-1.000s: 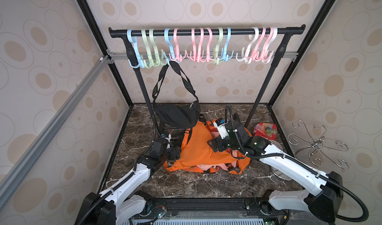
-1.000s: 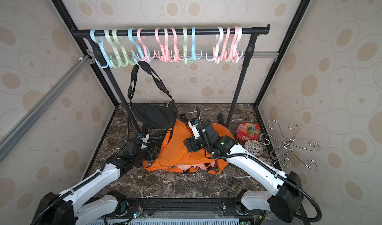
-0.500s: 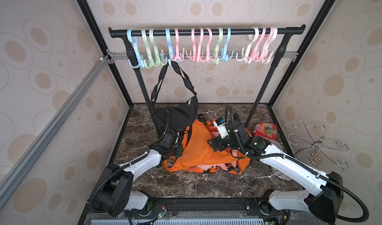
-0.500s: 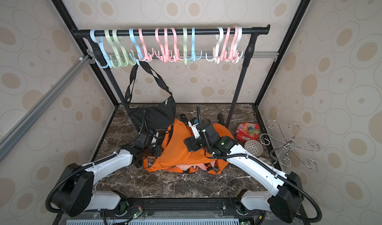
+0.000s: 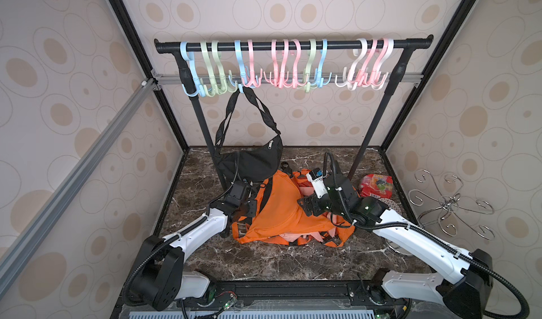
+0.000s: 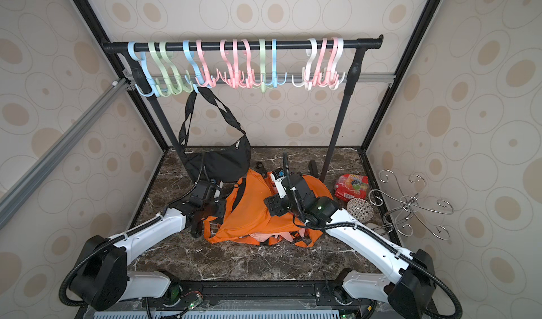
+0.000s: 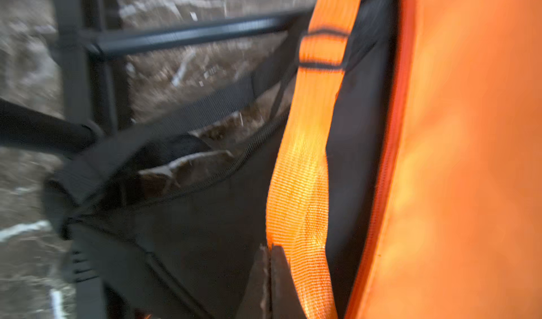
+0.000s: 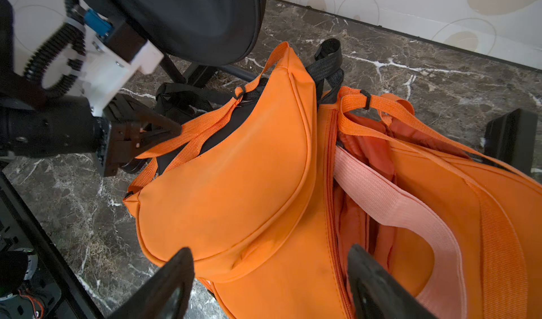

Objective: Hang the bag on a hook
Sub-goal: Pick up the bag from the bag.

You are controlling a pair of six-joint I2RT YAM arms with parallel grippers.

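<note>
Wrist views alone show it — left tool closed beside orange strap.

A red snack packet lies at the far right of the marbled tabletop, with a patterned bowl just beside it, nearer. A chrome wire stand rises at the right edge.

High stereo overviews; close wrist views.
</note>
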